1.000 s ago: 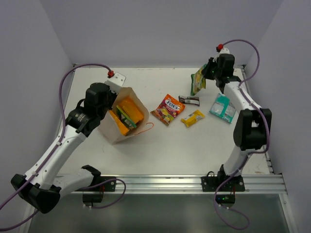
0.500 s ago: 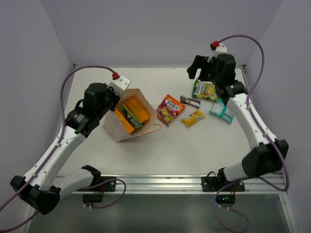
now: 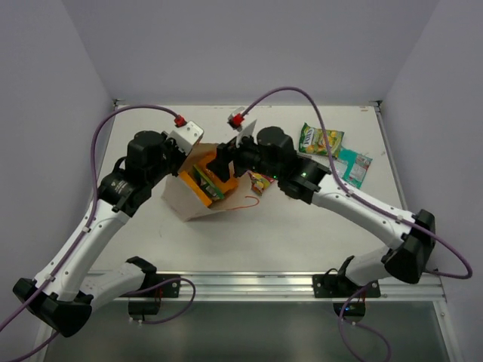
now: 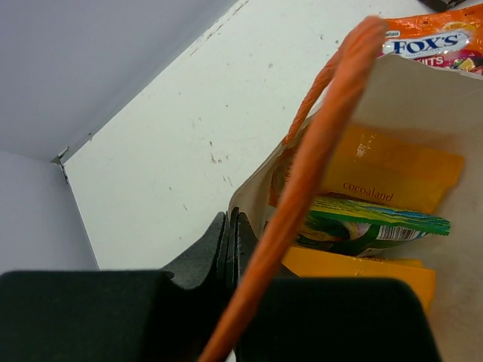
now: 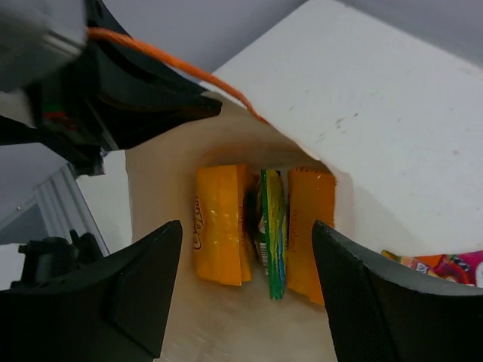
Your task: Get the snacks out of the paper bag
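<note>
The paper bag (image 3: pixel 181 200) leans open toward the right. My left gripper (image 3: pixel 187 153) is shut on its rim, the jaws (image 4: pixel 230 226) pinching the paper beside the orange handle (image 4: pixel 317 151). Inside stand two orange packets (image 5: pixel 220 222) (image 5: pixel 311 226) with a green packet (image 5: pixel 272 226) between them. My right gripper (image 5: pixel 249 279) is open at the bag's mouth (image 3: pixel 220 164), its fingers either side of the packets and touching none. On the table lie a green packet (image 3: pixel 321 141), a teal packet (image 3: pixel 353 167) and a red-yellow packet (image 3: pixel 260 181), partly under the right arm.
The bag's second string handle (image 3: pixel 238 204) sticks out to the right of the bag. The right arm stretches across the table's middle, hiding what lies beneath it. Grey walls close the table's left, back and right sides.
My right gripper opened and let the green packet drop at the back right, then swung left to the bag's mouth. The left gripper still holds the rim; the bag shifted slightly.
</note>
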Robot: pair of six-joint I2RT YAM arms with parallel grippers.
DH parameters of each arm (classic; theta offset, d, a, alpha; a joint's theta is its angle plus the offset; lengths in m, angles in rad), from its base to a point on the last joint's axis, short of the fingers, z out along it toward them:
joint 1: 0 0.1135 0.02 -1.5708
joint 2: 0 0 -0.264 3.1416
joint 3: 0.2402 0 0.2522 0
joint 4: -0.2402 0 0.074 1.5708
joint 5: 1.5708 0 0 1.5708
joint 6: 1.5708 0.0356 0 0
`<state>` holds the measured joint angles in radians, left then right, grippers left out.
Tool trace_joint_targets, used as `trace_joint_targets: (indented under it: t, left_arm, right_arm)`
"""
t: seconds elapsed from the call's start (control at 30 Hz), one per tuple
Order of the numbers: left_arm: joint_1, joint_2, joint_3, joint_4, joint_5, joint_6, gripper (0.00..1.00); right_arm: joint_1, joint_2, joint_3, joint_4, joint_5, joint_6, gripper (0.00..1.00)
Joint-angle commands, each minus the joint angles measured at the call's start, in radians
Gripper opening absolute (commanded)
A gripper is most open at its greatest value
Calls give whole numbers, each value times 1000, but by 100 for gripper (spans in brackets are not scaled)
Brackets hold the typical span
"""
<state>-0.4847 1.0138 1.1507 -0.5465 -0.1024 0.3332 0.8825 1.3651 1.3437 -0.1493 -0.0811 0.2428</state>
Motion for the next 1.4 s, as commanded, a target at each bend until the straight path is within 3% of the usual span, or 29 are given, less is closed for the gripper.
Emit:
trace_joint_targets:
  t: [0.0, 0.33, 0.47, 0.57, 0.67, 0.73, 0.77, 0.8, 0.83, 1.27, 1.37]
  left_arm:
    - [3, -50, 50, 132, 9, 20, 0]
    - [3, -40, 46, 129, 6, -51, 0]
    - [3, -31, 46, 131, 9, -85, 0]
    - [3, -20, 47, 132, 7, -98, 0]
    - [3, -15, 47, 135, 4, -105, 0]
    - [3, -17, 46, 137, 3, -108, 0]
    - [3, -20, 43, 138, -2, -108, 0]
    - [3, -21, 41, 138, -13, -106, 0]
    - [3, -23, 37, 138, -20, -102, 0]
    - [3, -17, 17, 137, -200, -134, 0]
    - [3, -15, 17, 141, -246, -143, 0]
  right_arm:
    - [56, 101, 64, 1, 53, -20, 72]
    - [99, 347, 23, 224, 187, 7, 74]
    - [99, 436, 54, 234, 204, -8, 72]
    - [99, 479, 61, 254, 201, -11, 66]
    - [99, 500, 60, 264, 199, -13, 54]
    - [99, 505, 54, 272, 208, -17, 34]
    - [99, 488, 46, 278, 214, -20, 24]
    - [99, 470, 20, 289, 216, -22, 7]
    - [99, 447, 9, 301, 216, -30, 1]
    - [99, 45, 89, 156, 152, -146, 0]
    - [98, -41, 106, 152, 219, -177, 0]
